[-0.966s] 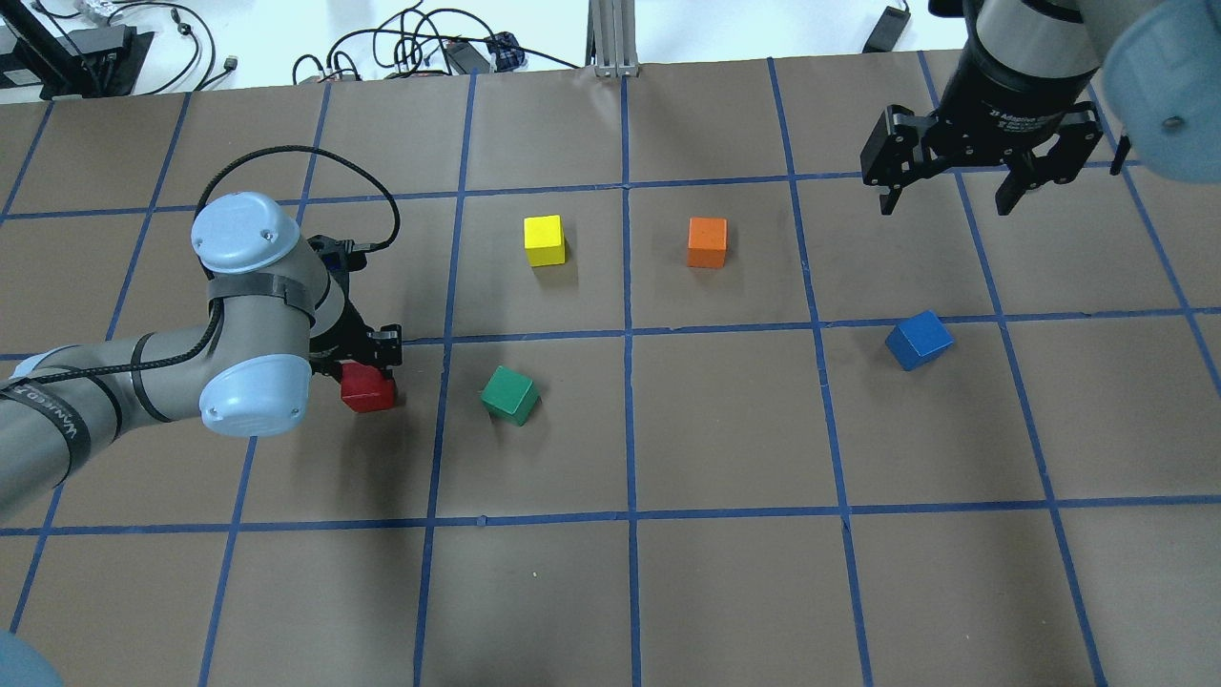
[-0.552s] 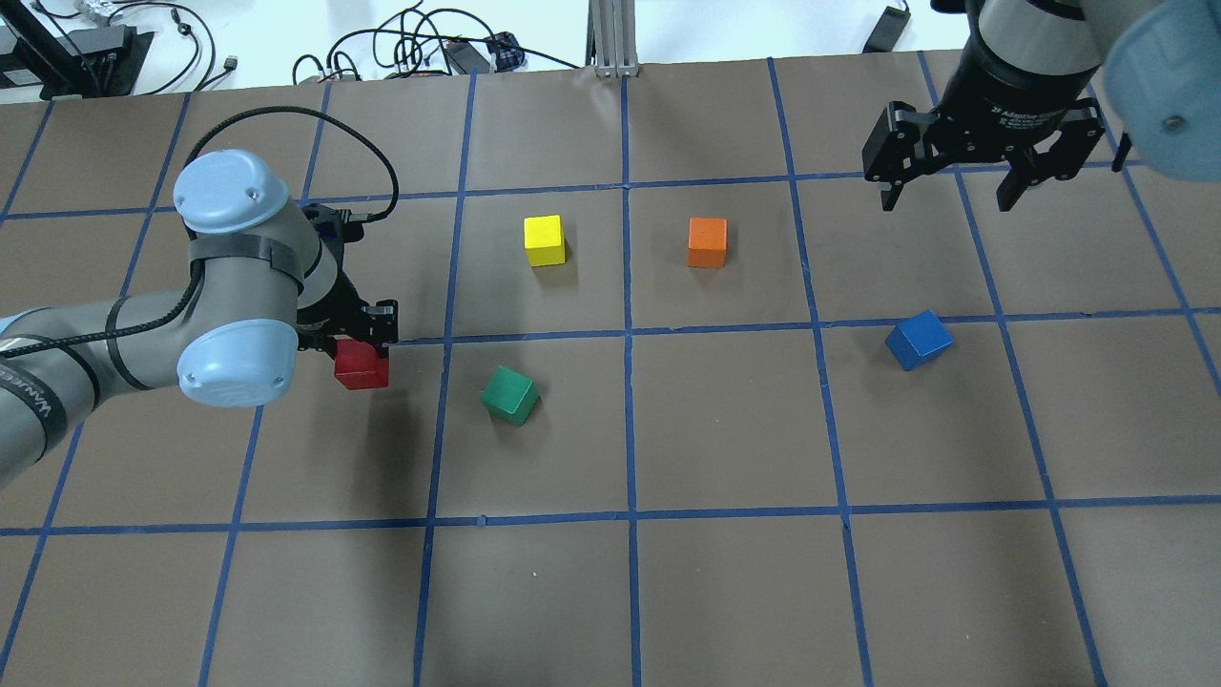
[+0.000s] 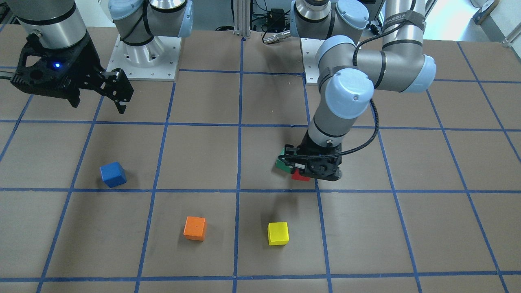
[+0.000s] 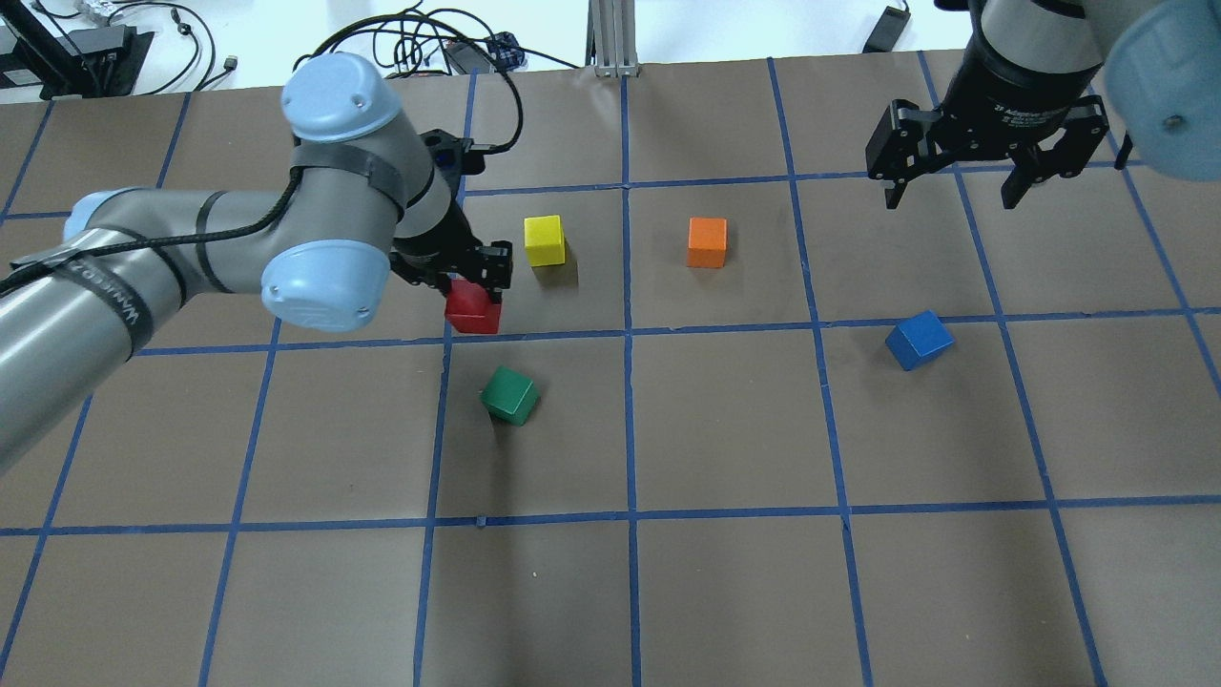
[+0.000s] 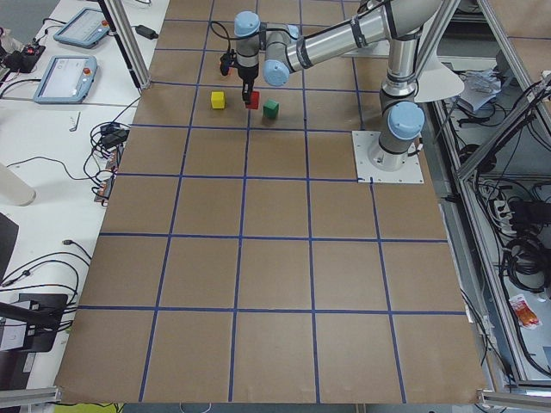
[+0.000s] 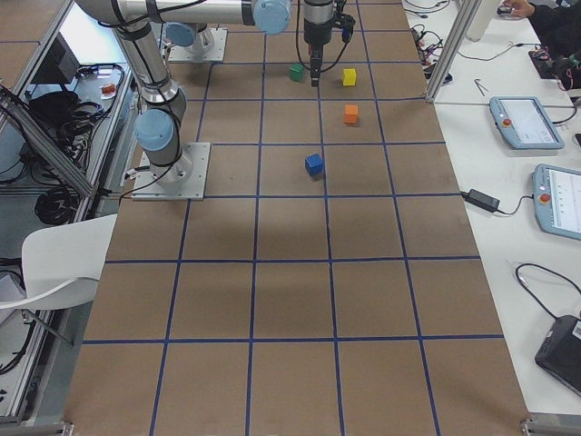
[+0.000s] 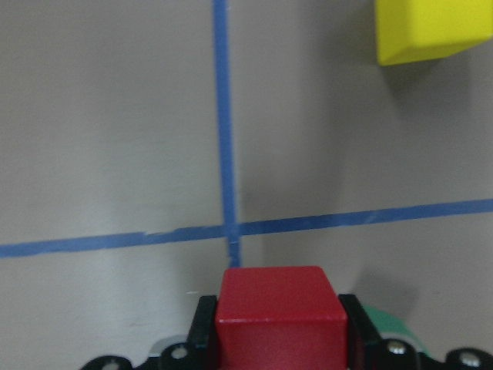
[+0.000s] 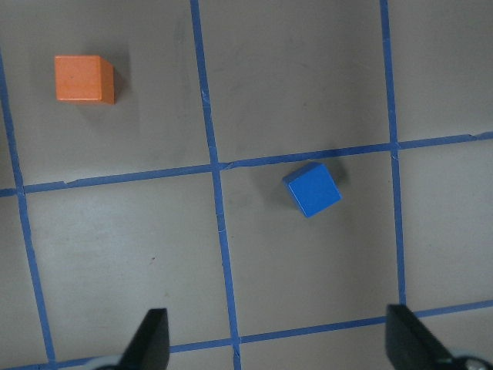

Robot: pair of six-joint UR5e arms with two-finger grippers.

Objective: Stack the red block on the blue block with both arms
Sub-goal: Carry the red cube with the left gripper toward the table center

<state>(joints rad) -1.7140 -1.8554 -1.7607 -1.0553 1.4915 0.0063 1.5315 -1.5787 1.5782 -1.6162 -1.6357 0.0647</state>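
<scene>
My left gripper (image 4: 469,286) is shut on the red block (image 4: 473,310) and holds it above the table, left of the yellow cube. The red block shows between the fingers in the left wrist view (image 7: 279,314) and in the front view (image 3: 300,176). The blue block (image 4: 919,339) lies on the table at the right, tilted to the grid; it also shows in the front view (image 3: 113,174) and the right wrist view (image 8: 313,189). My right gripper (image 4: 957,191) is open and empty, high above the far right, beyond the blue block.
A yellow cube (image 4: 545,239), an orange cube (image 4: 707,241) and a green cube (image 4: 509,395) sit on the brown table with blue tape grid (image 4: 725,429). Cables lie past the far edge (image 4: 401,48).
My left gripper has carried the red block up and to the right, from near the green cube's left toward the yellow cube. The right gripper has barely moved.
</scene>
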